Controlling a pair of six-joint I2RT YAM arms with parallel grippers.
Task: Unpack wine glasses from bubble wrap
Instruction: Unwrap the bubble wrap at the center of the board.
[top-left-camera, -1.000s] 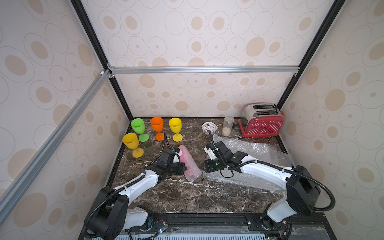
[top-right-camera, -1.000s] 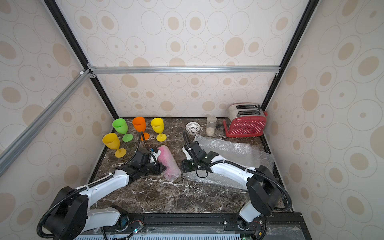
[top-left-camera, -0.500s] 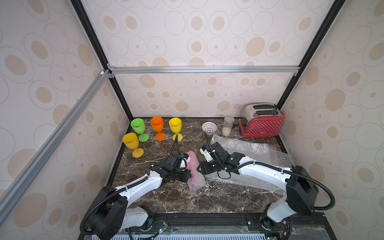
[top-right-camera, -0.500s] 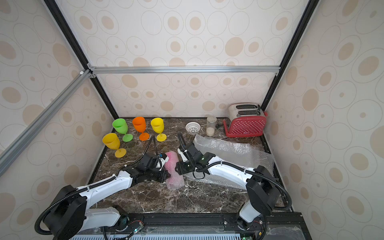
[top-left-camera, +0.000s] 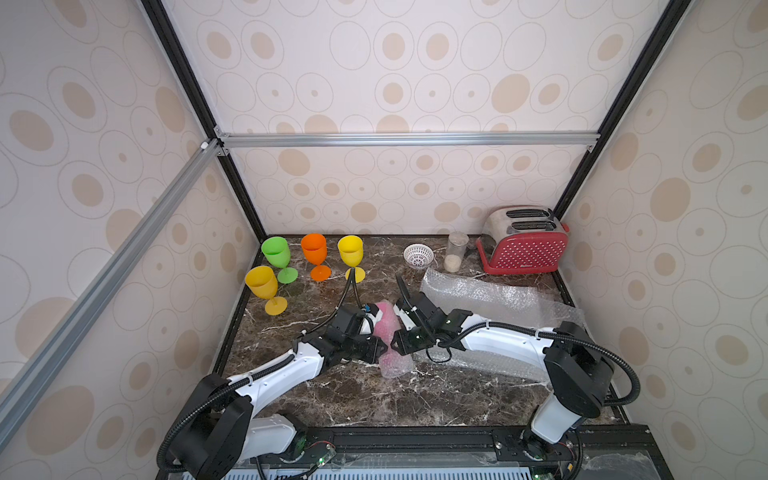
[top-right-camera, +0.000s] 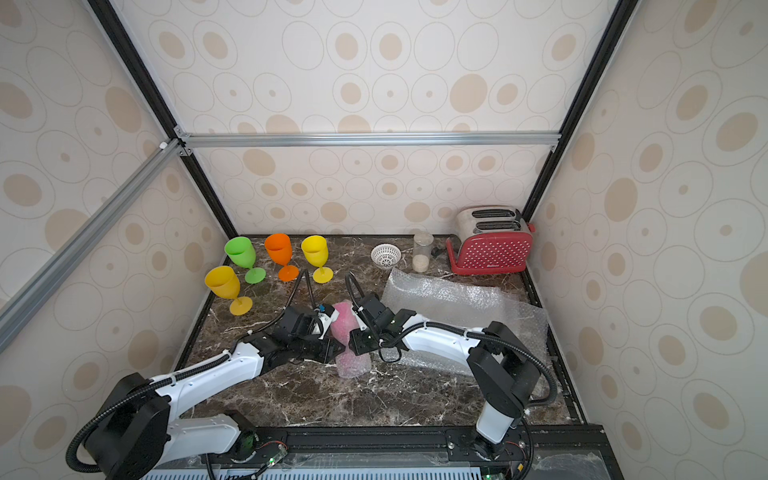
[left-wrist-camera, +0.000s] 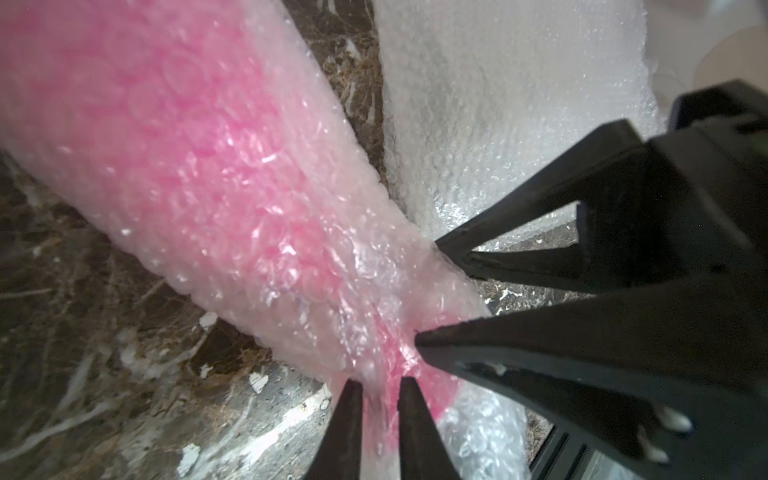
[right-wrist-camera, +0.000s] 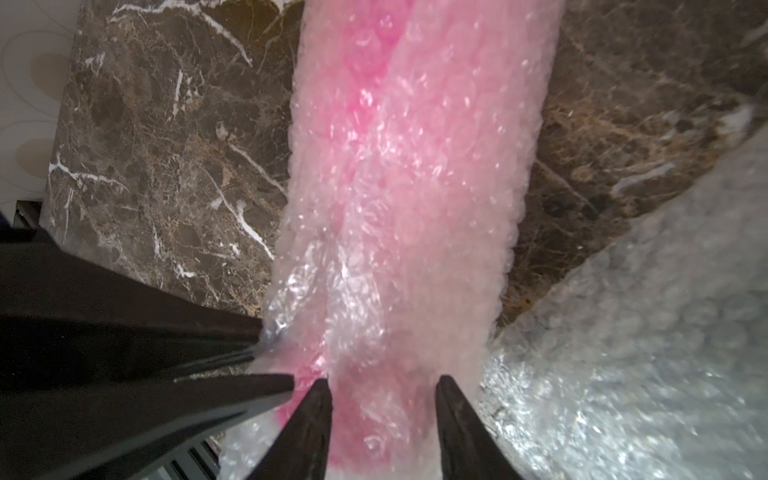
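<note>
Marble tabletop (top-left-camera: 374, 403) was inspected: near its centre the pink wine glass (top-left-camera: 384, 321) was found rolled in bubble wrap (top-left-camera: 394, 366). Its narrow part was pinched by the left gripper (left-wrist-camera: 379, 382); the right gripper (right-wrist-camera: 382, 380) was closing on the wrap.

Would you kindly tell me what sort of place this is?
Probably a mock kitchen inside a robot test booth: a marble counter, a red toaster, and wallpapered walls on an aluminium frame.
</note>
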